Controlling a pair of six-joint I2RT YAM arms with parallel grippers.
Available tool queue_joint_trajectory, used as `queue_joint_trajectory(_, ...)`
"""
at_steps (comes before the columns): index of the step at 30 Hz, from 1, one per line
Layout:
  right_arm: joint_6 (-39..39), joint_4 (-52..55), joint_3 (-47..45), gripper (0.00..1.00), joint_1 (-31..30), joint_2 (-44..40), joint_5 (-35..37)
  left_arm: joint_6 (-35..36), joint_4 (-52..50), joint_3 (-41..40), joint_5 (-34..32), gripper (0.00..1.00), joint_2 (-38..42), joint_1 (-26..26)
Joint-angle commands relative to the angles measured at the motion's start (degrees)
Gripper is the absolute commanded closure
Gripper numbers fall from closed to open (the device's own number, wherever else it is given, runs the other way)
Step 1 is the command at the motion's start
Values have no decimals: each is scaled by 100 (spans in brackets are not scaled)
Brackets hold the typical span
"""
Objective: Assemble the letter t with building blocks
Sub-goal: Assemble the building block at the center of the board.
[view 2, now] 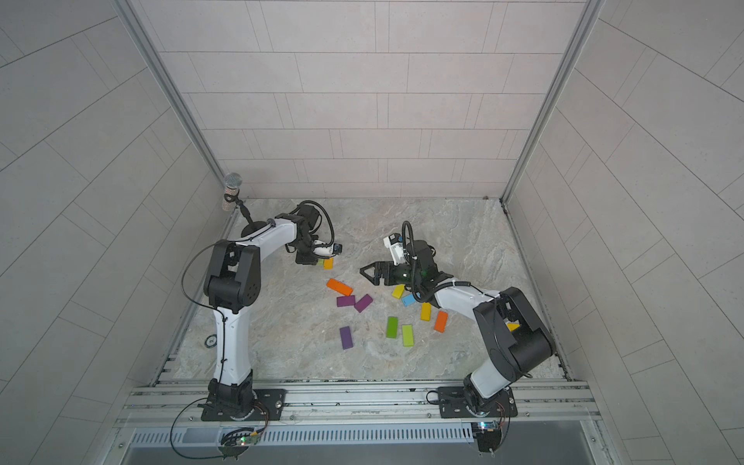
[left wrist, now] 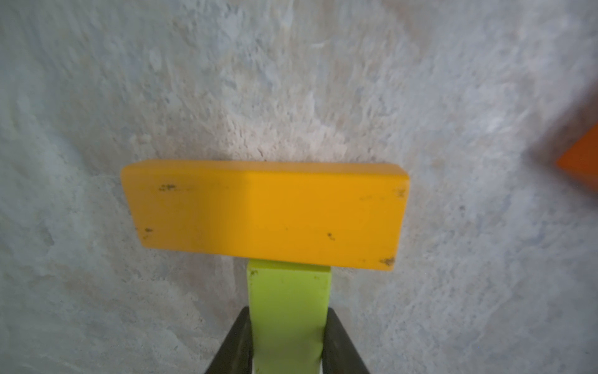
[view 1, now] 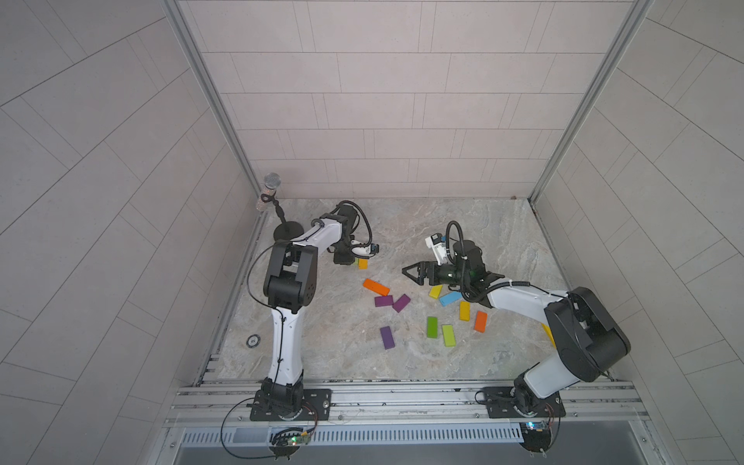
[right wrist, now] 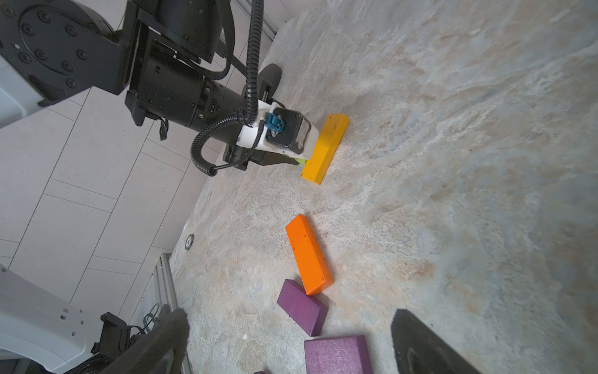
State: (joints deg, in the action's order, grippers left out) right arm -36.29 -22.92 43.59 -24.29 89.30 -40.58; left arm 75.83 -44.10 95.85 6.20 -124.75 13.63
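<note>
Pinching the lime block [left wrist: 289,291] by its long sides, the left claw [left wrist: 288,311] is pressed together on it, low over the tabletop [left wrist: 323,81] at the far left of the scatter. The lime block's free end touches the middle of the yellow block's [left wrist: 265,213] long side, square to it, so the two make a T in the left wrist view. Whether the lime block rests on the tabletop cannot be told.

The right claw [view 1: 411,273] hangs over the middle of the tabletop, spread wide and holding nothing, its tips pointing toward the left arm.

An orange block [right wrist: 309,254] lies flat near the T, apart from it. Just beside the orange block's near end lie two purple blocks [view 1: 383,300], close together. A third purple [view 1: 387,337] lies alone, nearer the robot bases.

Beside and partly under the right arm sit a pale yellow piece [view 1: 435,291], a blue block [view 1: 450,298], an amber block [view 1: 464,311] and a second orange [view 1: 480,321]. A green block [view 1: 432,327] and a second lime [view 1: 448,335] lie side by side in front of them.

A microphone [view 1: 272,183] stands in the far left corner.
</note>
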Motion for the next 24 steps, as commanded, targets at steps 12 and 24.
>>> queue_joint_trajectory(12, -117, -261, -96, 0, 60, 144, -152, -14, -143, 288, 57, 83, -253, 9)
queue_joint_trajectory(24, -145, -309, -93, 0, 65, 193, -190, -95, -15, 223, 47, 70, -221, 9)
